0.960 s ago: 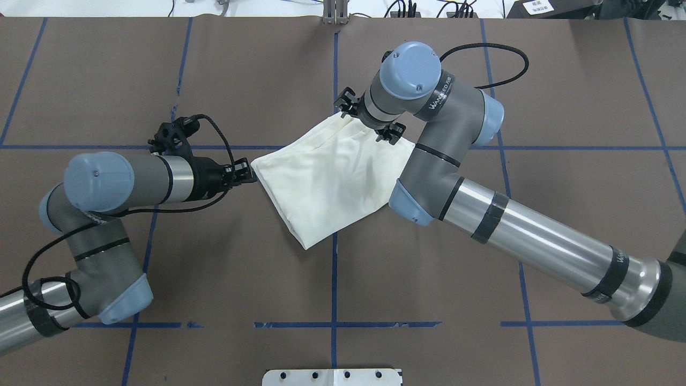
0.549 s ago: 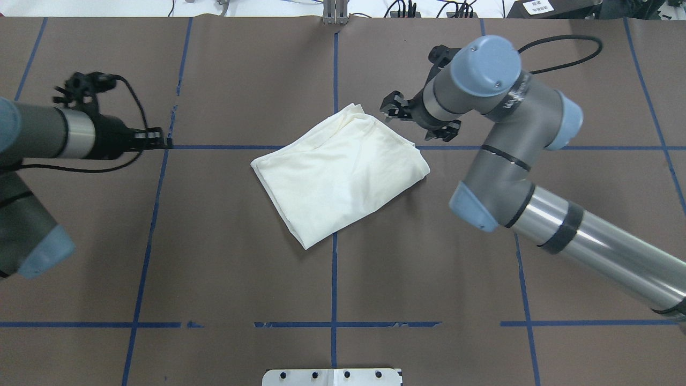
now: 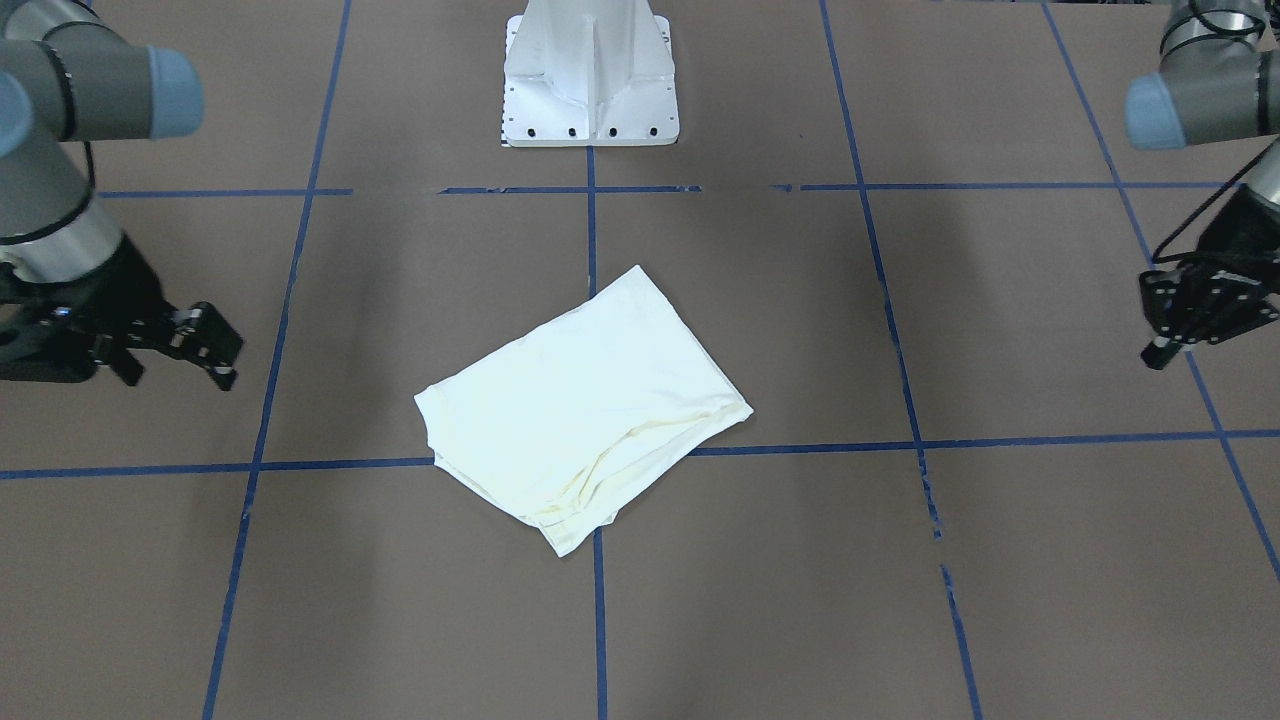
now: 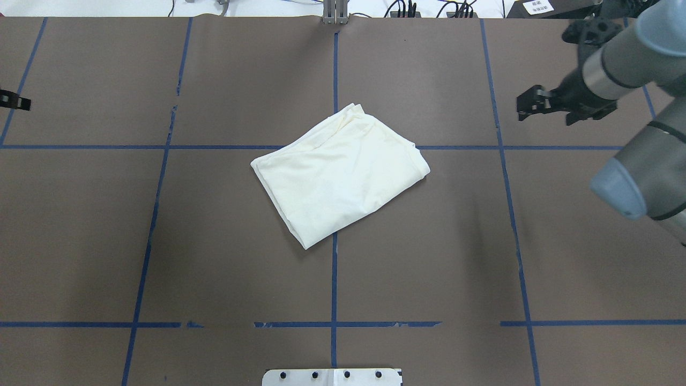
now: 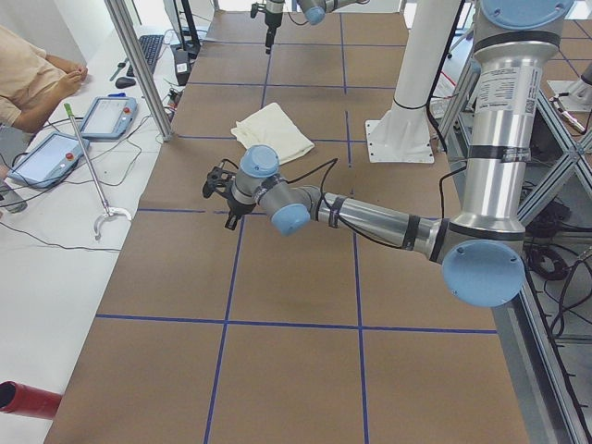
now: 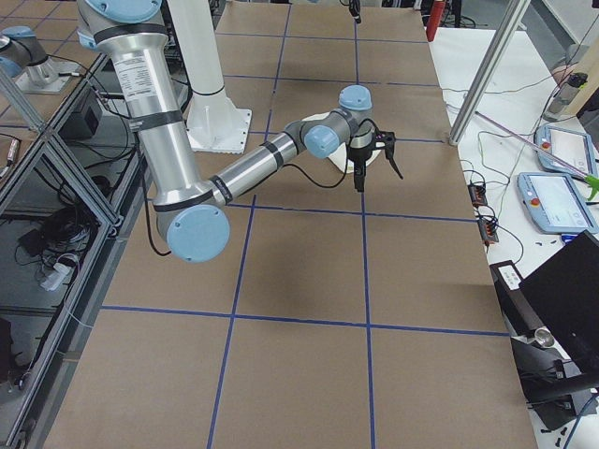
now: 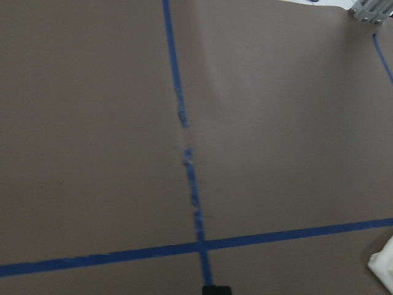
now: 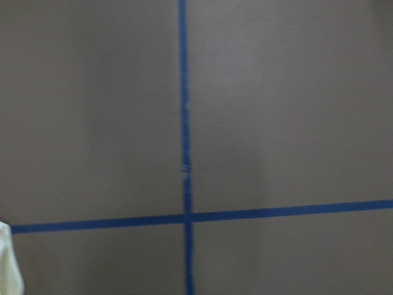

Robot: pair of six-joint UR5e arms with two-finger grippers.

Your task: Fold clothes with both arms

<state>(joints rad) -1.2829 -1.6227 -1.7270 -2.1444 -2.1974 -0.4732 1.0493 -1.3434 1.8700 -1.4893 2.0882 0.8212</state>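
The cream shirt point(image 4: 338, 172) lies folded into a tilted rectangle in the middle of the table, its print hidden; it also shows in the front view point(image 3: 580, 405) and the left view point(image 5: 273, 129). My left gripper point(image 4: 13, 101) is at the overhead view's far left edge, well away from the shirt; in the front view point(image 3: 1152, 320) it looks closed and empty. My right gripper point(image 4: 526, 104) hovers far to the shirt's right, open and empty, and shows in the front view point(image 3: 218, 348) too. Both wrist views show only bare table and a sliver of cloth.
The brown table cover carries a blue tape grid point(image 4: 333, 279). The white pedestal base point(image 3: 590, 70) stands at the robot's side of the table. Tablets point(image 5: 102, 116), a metal post point(image 5: 139, 65) and a seated person point(image 5: 28, 69) are at the operators' side.
Both grippers let go of the shirt and drew outward, left arm to the left, right arm to the right. The shirt has stayed folded in place.
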